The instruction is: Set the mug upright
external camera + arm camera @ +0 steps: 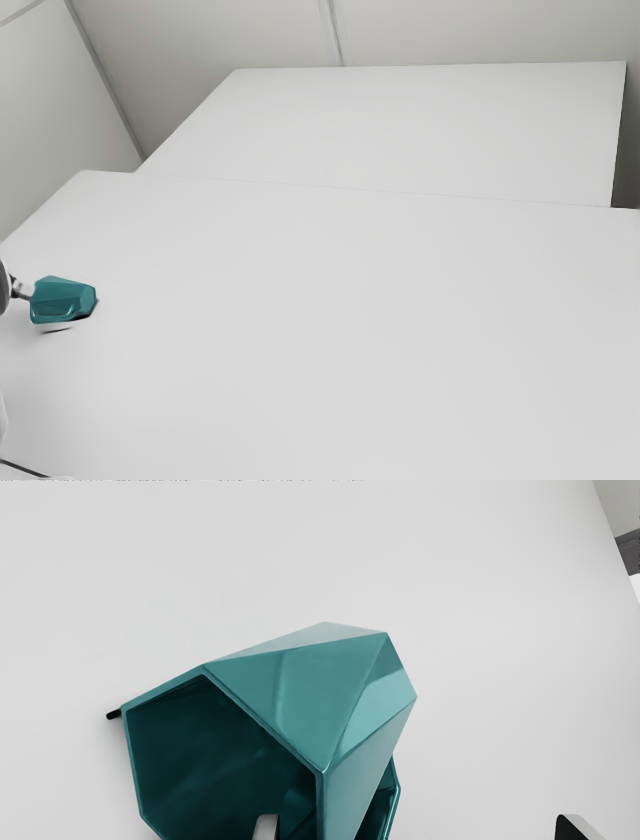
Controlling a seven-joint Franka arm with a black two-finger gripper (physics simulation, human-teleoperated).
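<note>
At the exterior view's left edge, the gripper (19, 290) is beside the open end of the teal faceted mug (63, 300). The mug lies tipped on its side, its base toward the exterior view's right. In the wrist view the gripper (420, 827) has its fingers wide apart. One fingertip (266, 827) overlaps the dark mouth of the mug (300, 695); whether it is inside cannot be told. The other fingertip (575, 830) stands off beyond the handle (392, 800), over bare table. Part of the mug's wall and the handle appear between them, not pinched.
A broad white tabletop (350, 320) surrounds the mug, with another white surface (400, 125) behind it. Pale walls (200, 40) rise at the back. The table's edge shows in the wrist view, past the mug's base side.
</note>
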